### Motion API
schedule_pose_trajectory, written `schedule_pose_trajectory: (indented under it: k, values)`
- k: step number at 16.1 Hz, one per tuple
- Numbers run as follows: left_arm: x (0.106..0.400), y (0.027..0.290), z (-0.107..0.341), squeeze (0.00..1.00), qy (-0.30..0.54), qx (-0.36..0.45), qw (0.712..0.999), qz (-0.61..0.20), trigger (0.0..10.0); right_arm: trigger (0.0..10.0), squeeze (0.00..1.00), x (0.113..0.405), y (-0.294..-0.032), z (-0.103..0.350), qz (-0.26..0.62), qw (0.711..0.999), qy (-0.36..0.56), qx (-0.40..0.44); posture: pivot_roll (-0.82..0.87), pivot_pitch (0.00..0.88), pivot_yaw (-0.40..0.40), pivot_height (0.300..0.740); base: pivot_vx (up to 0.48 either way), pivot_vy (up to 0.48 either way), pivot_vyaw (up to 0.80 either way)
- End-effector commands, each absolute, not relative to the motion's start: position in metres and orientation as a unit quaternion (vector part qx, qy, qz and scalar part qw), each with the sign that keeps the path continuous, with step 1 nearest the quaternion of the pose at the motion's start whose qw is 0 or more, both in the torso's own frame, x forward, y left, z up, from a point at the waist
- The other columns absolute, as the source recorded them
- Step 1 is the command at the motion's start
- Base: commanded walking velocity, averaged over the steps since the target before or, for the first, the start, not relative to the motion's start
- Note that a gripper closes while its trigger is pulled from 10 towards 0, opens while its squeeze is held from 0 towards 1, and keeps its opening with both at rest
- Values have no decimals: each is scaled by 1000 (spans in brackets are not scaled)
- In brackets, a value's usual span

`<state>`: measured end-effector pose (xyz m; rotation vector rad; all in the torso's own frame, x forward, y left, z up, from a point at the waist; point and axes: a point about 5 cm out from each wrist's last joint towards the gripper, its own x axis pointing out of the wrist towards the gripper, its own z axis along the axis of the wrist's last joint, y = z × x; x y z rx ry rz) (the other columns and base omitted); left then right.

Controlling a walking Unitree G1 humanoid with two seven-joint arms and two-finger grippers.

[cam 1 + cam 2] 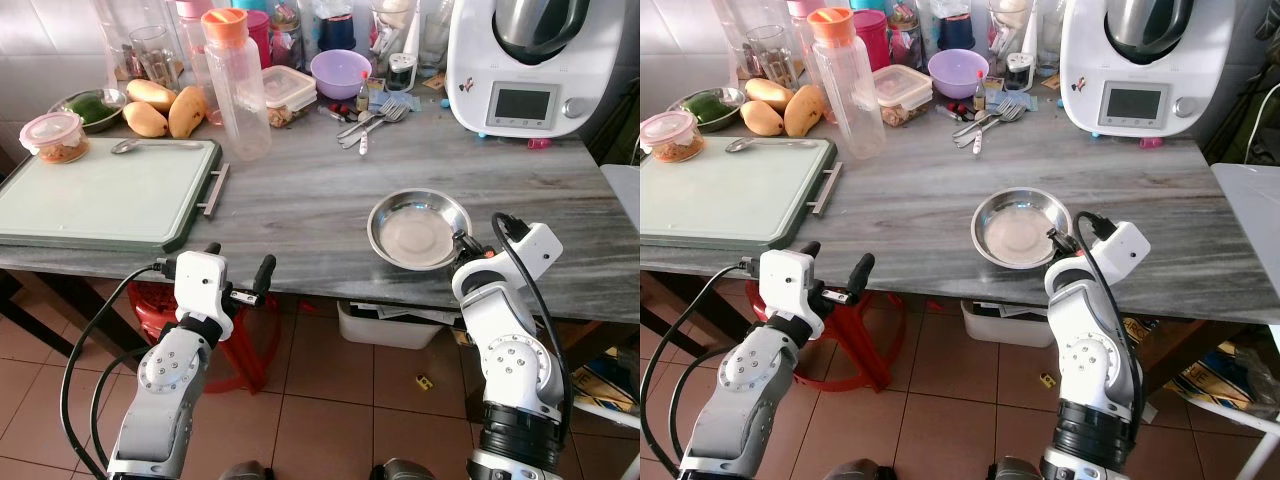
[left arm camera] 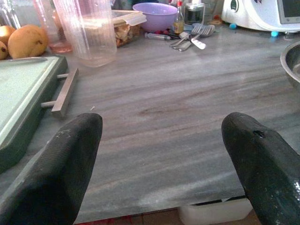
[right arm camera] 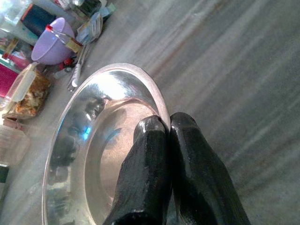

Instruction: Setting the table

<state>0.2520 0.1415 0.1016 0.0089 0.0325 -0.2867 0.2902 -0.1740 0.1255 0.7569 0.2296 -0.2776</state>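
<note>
One shallow round steel plate (image 1: 418,229) sits near the front edge of the grey marble-patterned surface (image 1: 300,200), its near rim pinched between the closed jaws of the right gripper (image 3: 168,123). The left gripper (image 1: 238,270) hovers at the surface's front edge just beside the pale green rectangular tray (image 1: 100,195), jaws apart and empty. The step appears to be placing the plate at a setting; done well, it calls for keeping the plate level and the pinch firm on the thin rim, which looks liable to slip. A cluster of metal forks (image 1: 375,118) lies well apart, towards the back, likely next
</note>
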Motion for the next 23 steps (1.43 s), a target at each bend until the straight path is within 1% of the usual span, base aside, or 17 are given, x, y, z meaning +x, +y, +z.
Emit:
schedule_pose_trajectory:
  k: [1, 2, 5, 6, 7, 10, 16, 18, 20, 21, 23]
  values:
    - [254, 141, 102, 0, 20, 10, 989, -148, 10000, 10000, 0, 285, -157, 108, -136, 893, 145, 403, -28, 24, 53, 740, 0, 0, 0]
    - [254, 141, 102, 0, 21, 11, 989, -148, 10000, 10000, 0, 289, -160, 103, -142, 898, 159, 385, -26, 25, 55, 740, 0, 0, 0]
    - [254, 140, 103, 0, 21, 11, 988, -151, 10000, 10000, 0, 293, -161, 98, -150, 897, 169, 381, -20, 27, 52, 740, 0, 0, 0]
    - [254, 141, 103, 0, 21, 12, 988, -149, 10000, 10000, 459, 295, -158, 100, -143, 898, 167, 382, -18, 28, 51, 740, 0, 0, 0]
    - [254, 141, 103, 0, 21, 12, 989, -149, 10000, 10000, 996, 294, -158, 100, -143, 898, 167, 381, -18, 29, 51, 740, 0, 0, 0]
    - [253, 142, 103, 0, 22, 12, 989, -149, 10000, 10000, 1000, 292, -158, 101, -143, 898, 164, 383, -22, 31, 54, 740, 0, 0, 0]
    - [254, 141, 103, 0, 20, 13, 989, -147, 10000, 10000, 1000, 296, -165, 119, -125, 942, 101, 296, -23, 28, 54, 740, 0, 0, 0]
    - [254, 141, 103, 0, 19, 13, 989, -144, 10000, 10000, 1000, 296, -164, 131, -101, 963, 62, 244, -25, 26, 52, 740, 0, 0, 0]
    - [254, 142, 103, 0, 18, 12, 990, -140, 10000, 10000, 1000, 295, -161, 138, -78, 976, 35, 199, -28, 18, 49, 740, 0, 0, 0]
    - [255, 143, 101, 0, 18, 12, 991, -130, 10000, 10000, 1000, 293, -160, 141, -65, 984, 15, 164, -33, 0, 41, 740, 0, 0, 0]
    - [258, 145, 99, 0, 24, 16, 993, -112, 10000, 10000, 1000, 290, -159, 149, -52, 992, -20, 116, -35, 0, 41, 740, 0, 0, 0]
